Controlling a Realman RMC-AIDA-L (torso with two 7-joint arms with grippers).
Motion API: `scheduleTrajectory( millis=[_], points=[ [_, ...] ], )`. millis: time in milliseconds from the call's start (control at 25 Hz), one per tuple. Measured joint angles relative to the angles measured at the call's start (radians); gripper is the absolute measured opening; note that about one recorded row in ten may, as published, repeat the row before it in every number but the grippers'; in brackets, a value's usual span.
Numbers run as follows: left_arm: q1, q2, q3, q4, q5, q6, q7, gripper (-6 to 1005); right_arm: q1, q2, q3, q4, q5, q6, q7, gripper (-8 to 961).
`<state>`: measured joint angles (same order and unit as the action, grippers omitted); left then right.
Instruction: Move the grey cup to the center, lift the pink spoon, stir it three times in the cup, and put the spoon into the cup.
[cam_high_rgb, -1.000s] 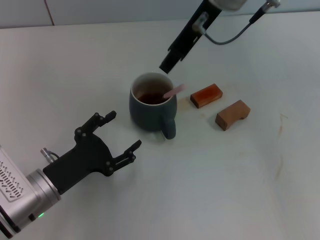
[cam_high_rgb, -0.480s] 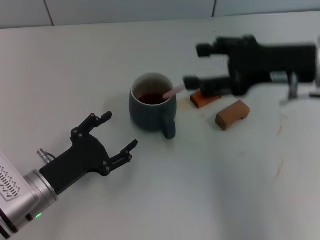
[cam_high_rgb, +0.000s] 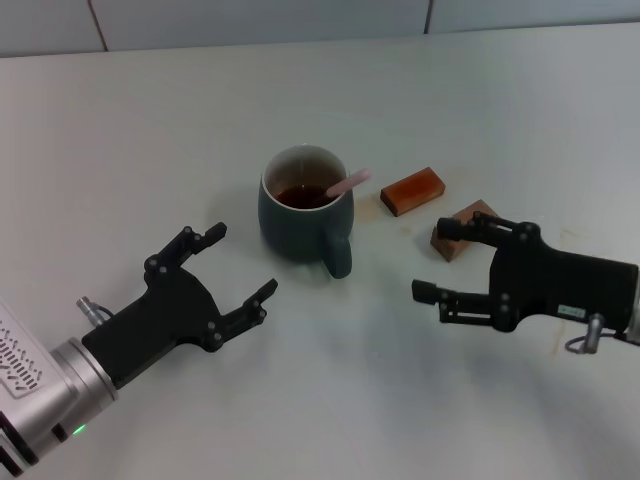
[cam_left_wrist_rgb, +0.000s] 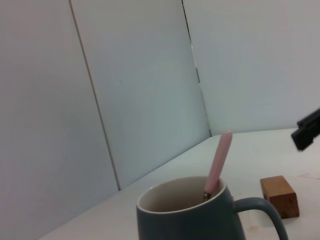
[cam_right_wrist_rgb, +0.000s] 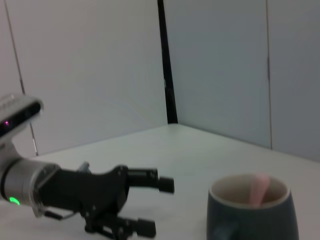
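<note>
The grey cup (cam_high_rgb: 303, 210) stands upright near the table's middle, handle toward me, with dark brown liquid inside. The pink spoon (cam_high_rgb: 346, 183) stands in it, its pink handle leaning over the right rim. Both show in the left wrist view, cup (cam_left_wrist_rgb: 190, 220) and spoon (cam_left_wrist_rgb: 218, 163), and in the right wrist view, cup (cam_right_wrist_rgb: 252, 212) and spoon (cam_right_wrist_rgb: 258, 190). My left gripper (cam_high_rgb: 236, 267) is open and empty, low to the cup's front left. My right gripper (cam_high_rgb: 441, 262) is open and empty, low to the cup's front right, next to the nearer brown block.
Two brown blocks lie right of the cup: a reddish one (cam_high_rgb: 412, 190) and a tan one (cam_high_rgb: 463, 222) partly behind my right gripper. The tan one also shows in the left wrist view (cam_left_wrist_rgb: 280, 196). A white wall lies beyond the table's far edge.
My right arm has swung down from above and behind the cup to low at the front right, empty. The spoon stays in the cup. My left gripper has barely moved.
</note>
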<state>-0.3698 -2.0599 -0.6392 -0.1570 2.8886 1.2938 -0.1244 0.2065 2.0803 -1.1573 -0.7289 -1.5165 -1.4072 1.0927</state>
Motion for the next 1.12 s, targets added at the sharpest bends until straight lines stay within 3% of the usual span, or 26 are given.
scheduleTrajectory(
  millis=[320,1120],
  points=[
    [-0.006,-0.003,0.006,-0.004,0.000,-0.003,-0.001,847,0.105,0.004,0.052,0.233,0.017,0.076,-0.172,840],
    [-0.010,-0.005,0.006,-0.007,0.000,-0.004,-0.001,847,0.165,0.006,0.043,0.335,0.069,0.128,-0.230,840]
  ],
)
